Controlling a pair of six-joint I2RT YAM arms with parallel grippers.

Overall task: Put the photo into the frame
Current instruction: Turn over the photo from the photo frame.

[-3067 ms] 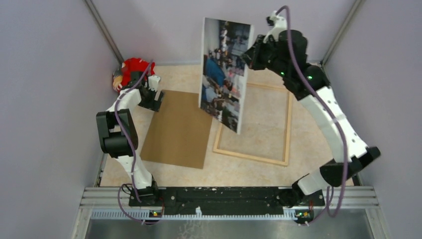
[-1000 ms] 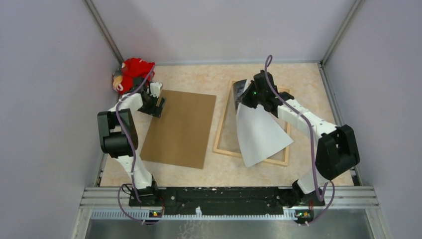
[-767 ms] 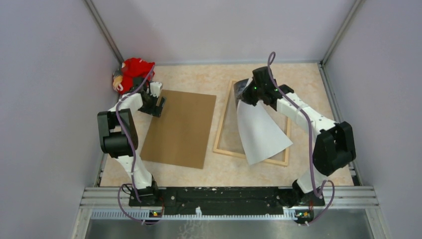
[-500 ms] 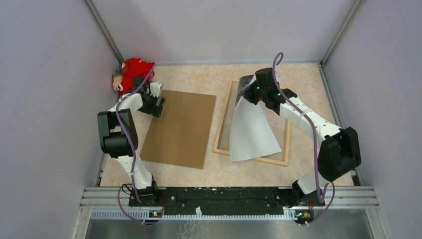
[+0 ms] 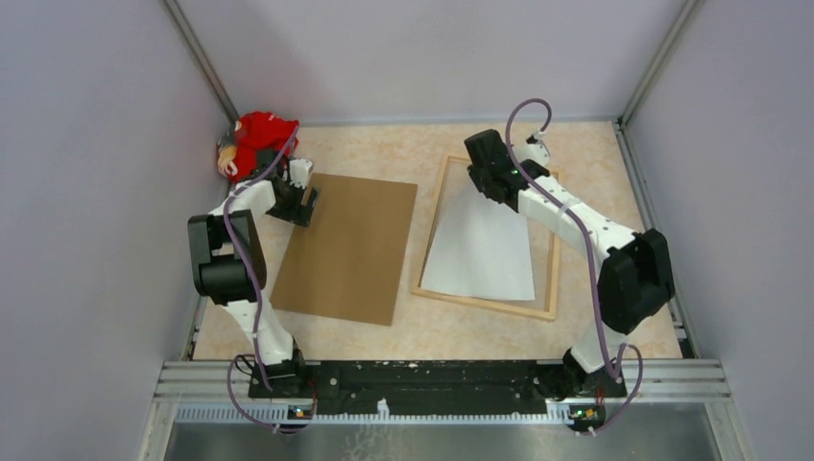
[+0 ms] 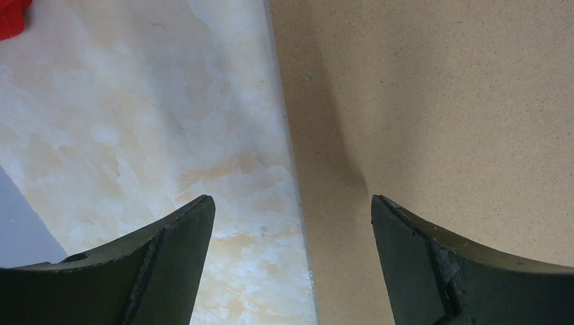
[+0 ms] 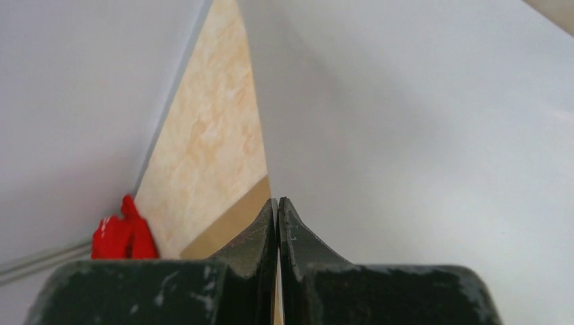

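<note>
While face-down, photo (image 5: 480,252) plain whitish-grey.

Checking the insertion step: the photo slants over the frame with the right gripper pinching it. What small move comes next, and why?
Probably shift the photo right and lower its far end into the frame. It slants white back up over the frame, and the shut gripper holds up its far edge.

You have no text, label, brand or number to read in any of these views. The photo (image 5: 480,252) lies with its plain whitish back up, and the brown board (image 5: 347,248) and the frame (image 5: 485,303) are bare of marks too.
</note>
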